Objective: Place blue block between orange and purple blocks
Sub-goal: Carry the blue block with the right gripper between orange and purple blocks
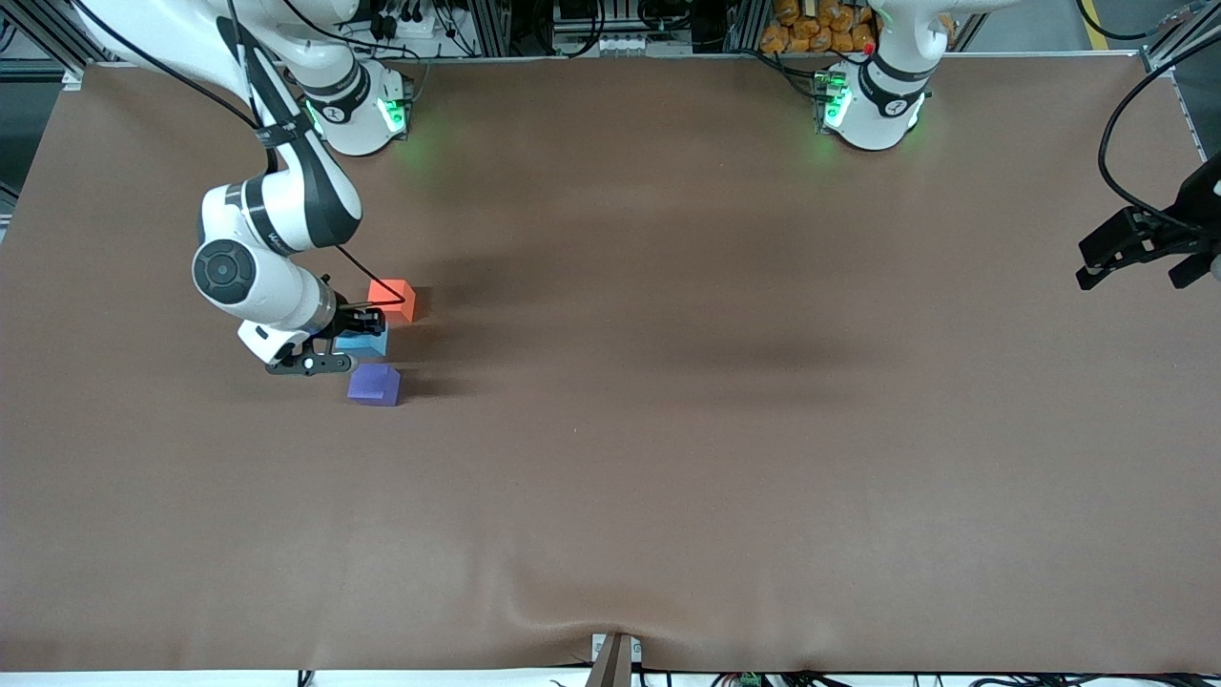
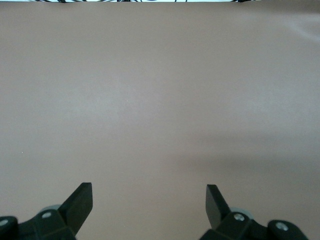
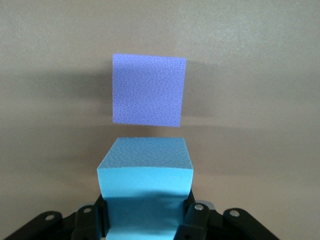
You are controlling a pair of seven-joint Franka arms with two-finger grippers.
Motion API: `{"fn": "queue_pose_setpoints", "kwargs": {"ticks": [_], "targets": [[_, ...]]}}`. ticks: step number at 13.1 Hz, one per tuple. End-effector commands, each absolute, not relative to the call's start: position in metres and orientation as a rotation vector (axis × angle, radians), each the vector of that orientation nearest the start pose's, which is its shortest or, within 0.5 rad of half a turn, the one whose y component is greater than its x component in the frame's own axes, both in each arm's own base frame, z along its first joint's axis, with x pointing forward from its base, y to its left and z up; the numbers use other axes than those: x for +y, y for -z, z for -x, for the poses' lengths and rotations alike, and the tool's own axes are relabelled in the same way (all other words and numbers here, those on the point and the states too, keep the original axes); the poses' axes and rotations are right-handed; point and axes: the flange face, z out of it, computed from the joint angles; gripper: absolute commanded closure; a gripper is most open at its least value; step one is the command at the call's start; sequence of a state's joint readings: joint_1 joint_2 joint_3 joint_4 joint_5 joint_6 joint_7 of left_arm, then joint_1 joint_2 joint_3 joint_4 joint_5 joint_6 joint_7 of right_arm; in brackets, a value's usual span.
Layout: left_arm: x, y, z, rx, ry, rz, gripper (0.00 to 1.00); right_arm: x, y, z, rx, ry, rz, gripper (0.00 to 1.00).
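Note:
The blue block is between the orange block and the purple block, in a short row near the right arm's end of the table. My right gripper is shut on the blue block, low over the table. In the right wrist view the blue block sits between my gripper's fingers, with the purple block a small gap away. The orange block is out of that view. My left gripper waits, open and empty, at the left arm's end of the table; it also shows in the left wrist view.
The brown table cover has a small wrinkle at its edge nearest the front camera. The two arm bases stand at the table's edge farthest from that camera.

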State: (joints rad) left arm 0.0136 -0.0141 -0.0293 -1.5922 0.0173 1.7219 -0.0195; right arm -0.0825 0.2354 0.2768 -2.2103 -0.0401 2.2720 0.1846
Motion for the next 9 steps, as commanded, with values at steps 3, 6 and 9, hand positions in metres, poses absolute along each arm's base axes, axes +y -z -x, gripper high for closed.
{"fn": "queue_pose_setpoints", "kwargs": {"ticks": [3, 6, 9], "targets": [[-0.01, -0.639, -0.565, 0.023, 0.211, 3.126, 0.0, 0.102, -0.252, -0.512, -0.07, -0.243, 3.11, 0.6], [-0.011, -0.639, -0.565, 0.027, 0.212, 3.127, 0.0, 0.105, -0.245, -0.512, -0.074, -0.238, 3.106, 0.6], [-0.011, -0.638, -0.565, 0.027, 0.209, 3.127, 0.0, 0.104, -0.238, -0.509, -0.071, -0.245, 3.103, 0.6]]}}
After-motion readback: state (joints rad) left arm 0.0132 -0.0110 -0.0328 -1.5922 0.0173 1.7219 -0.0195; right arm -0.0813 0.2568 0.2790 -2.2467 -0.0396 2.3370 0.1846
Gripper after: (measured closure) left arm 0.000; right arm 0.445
